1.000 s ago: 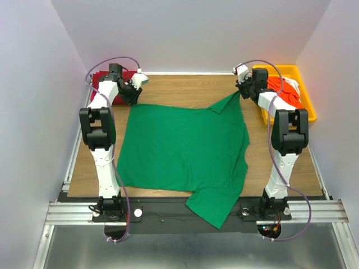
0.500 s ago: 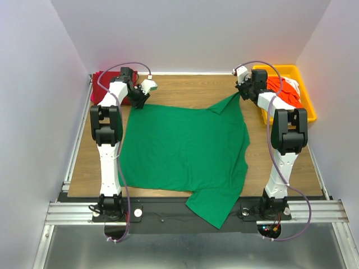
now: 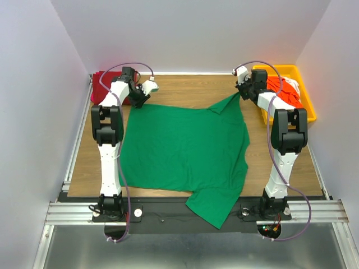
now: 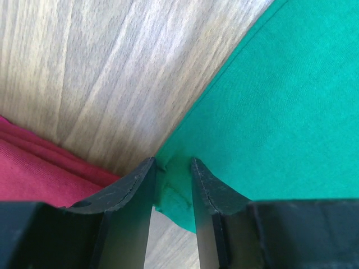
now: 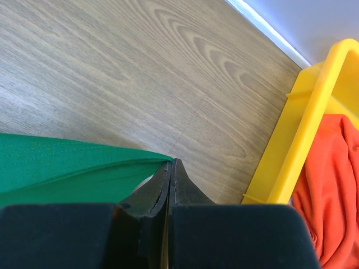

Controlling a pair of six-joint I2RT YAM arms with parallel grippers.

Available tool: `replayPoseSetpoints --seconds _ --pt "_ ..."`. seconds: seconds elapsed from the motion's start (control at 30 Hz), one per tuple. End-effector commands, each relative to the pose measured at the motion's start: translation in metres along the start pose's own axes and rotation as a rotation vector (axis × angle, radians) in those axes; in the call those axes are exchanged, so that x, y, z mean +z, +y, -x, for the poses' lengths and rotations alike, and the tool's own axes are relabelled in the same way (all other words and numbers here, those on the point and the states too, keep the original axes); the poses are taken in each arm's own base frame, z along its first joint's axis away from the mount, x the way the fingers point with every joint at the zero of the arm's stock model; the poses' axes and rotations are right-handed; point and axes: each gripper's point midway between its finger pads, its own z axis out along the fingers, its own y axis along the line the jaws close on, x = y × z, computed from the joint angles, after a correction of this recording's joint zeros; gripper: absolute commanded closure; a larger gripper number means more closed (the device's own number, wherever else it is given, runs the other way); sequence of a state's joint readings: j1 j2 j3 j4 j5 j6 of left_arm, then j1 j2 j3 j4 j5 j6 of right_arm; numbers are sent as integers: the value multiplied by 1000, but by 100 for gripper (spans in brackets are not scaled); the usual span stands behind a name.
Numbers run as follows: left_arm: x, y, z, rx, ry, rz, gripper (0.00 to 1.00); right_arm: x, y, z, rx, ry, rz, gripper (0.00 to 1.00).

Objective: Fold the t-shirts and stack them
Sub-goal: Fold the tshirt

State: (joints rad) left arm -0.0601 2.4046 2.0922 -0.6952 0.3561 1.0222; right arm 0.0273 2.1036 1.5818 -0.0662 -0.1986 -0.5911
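Observation:
The bright green t-shirt (image 3: pixel 185 145) lies spread on the wooden table, one sleeve hanging over the near edge. My left gripper (image 3: pixel 138 102) is at its far left corner, and in the left wrist view (image 4: pixel 173 165) the jaws stand apart with the corner of green cloth (image 4: pixel 280 101) between them. My right gripper (image 3: pixel 241 93) is shut on the far right corner and holds it raised, and the right wrist view (image 5: pixel 171 162) shows the fingers pressed together on the green hem (image 5: pixel 67 162). A dark red t-shirt (image 3: pixel 104 81) lies at the far left.
A yellow plastic tray (image 3: pixel 307 106) at the far right holds an orange-red shirt (image 3: pixel 280 88) and a white one (image 3: pixel 293 84). The tray's rim (image 5: pixel 314 123) is close to my right gripper. The dark red cloth (image 4: pixel 33 168) lies just beside my left fingers. White walls enclose the table.
My left gripper has swung right from beside the dark red shirt to the green shirt's far left corner. The right arm has not moved.

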Motion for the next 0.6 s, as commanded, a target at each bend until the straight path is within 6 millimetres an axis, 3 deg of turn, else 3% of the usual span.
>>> replayPoseSetpoints --seconds 0.0,0.33,0.57 --pt "-33 17 18 97 -1 81 57 1 -16 19 -25 -56 -53 99" --pt "-37 22 32 182 -20 83 56 3 -13 16 -30 -50 -46 99" --pt "-32 23 26 212 15 67 55 4 -13 12 -33 -42 -46 99"
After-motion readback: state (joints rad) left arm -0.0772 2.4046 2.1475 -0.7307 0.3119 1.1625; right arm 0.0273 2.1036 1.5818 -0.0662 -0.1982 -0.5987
